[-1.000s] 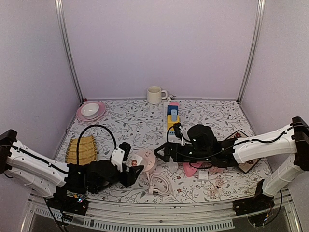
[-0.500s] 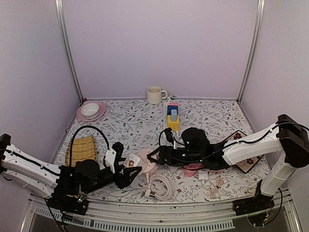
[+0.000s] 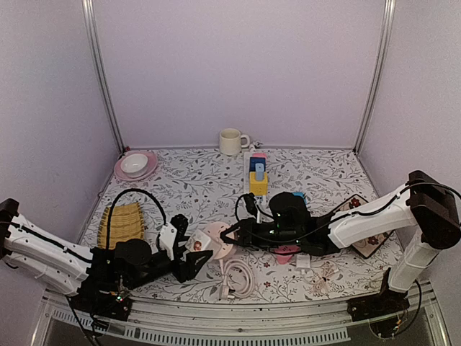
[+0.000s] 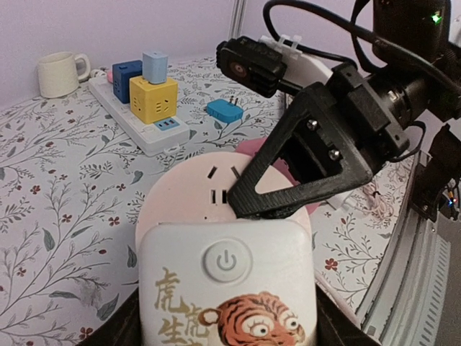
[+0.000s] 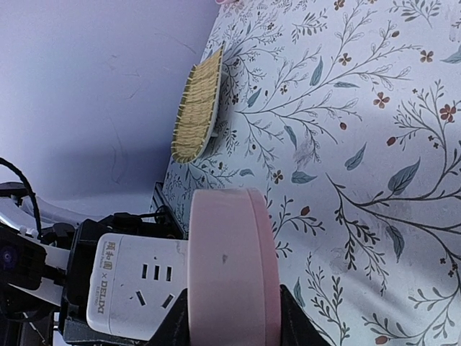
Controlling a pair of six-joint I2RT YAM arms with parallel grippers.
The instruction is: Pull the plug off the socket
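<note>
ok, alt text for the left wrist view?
Close up, the left gripper holds a white plug with a power button and tiger print, and a pink socket sits against the plug's far end. The black right gripper clamps the socket's rim. Behind, on a floral table, lie a power strip and a mug.

even soft light, faint shadows, sharp overhead view, sharp wrist close-ups

Lilac walls [image 3: 238, 72]; floral-patterned table [image 3: 194, 189]

Top view looks down from behind; 2 wrist views closely share the pink socket [image 4: 184, 194].
</note>
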